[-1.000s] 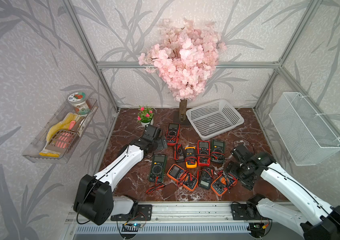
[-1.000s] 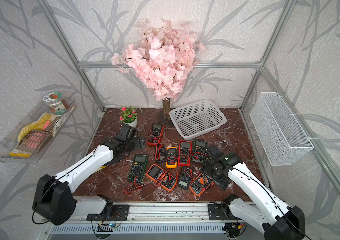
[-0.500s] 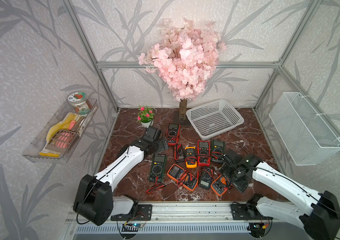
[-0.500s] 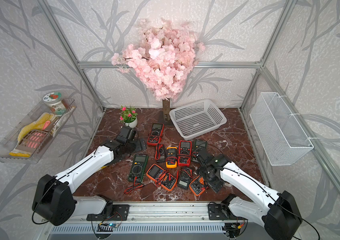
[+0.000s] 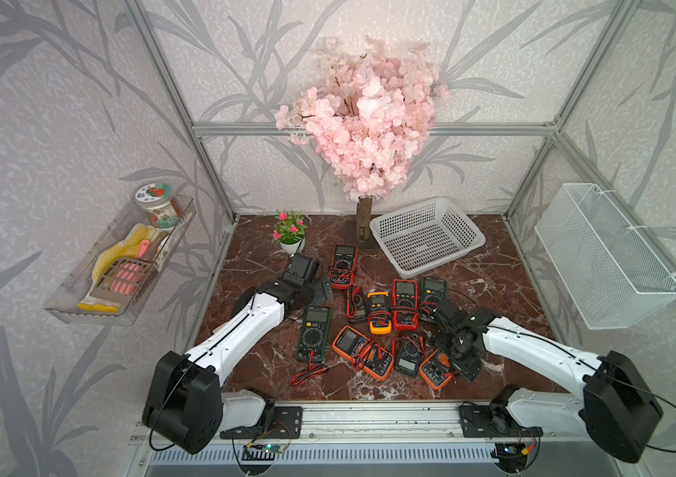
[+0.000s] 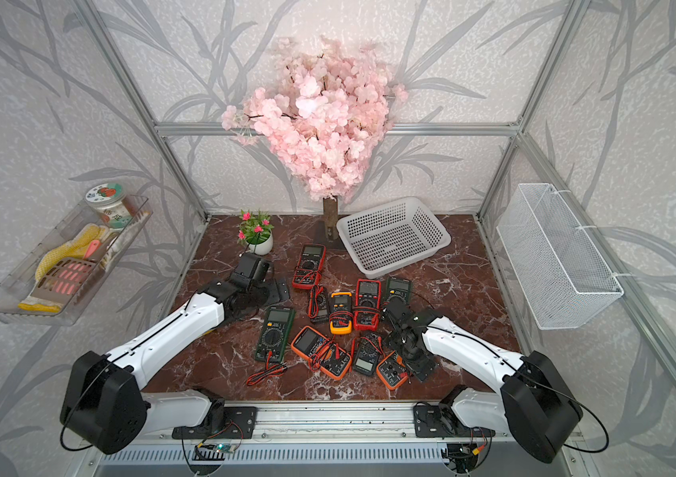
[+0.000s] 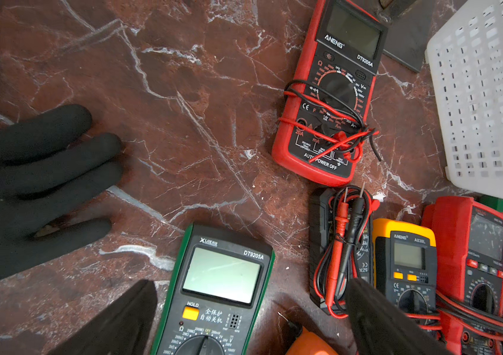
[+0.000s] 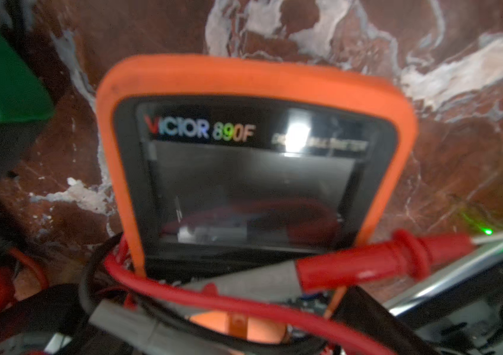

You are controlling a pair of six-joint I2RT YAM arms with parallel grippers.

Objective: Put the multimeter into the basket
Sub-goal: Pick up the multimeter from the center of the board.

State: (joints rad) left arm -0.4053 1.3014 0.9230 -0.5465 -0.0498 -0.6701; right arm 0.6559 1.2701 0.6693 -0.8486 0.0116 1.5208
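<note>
Right fingers (image 5: 467, 363) moved over the small orange multimeter (image 5: 432, 371), spread wide like left fingers (image 7: 379, 319); nine multimeters (image 5: 379, 312), one basket (image 5: 425, 241).

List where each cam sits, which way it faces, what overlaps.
Both top views: high above the arm bases, looking down at the table, basket, left arm and right arm.
Left wrist: on the left arm, looking down at a red multimeter, green multimeter and basket; the open left gripper shows.
Right wrist: close over an orange multimeter; of the right gripper only dark blurred edges show.
Shared: top views and left wrist show the red multimeter and basket; top views and right wrist, the orange multimeter.
</note>
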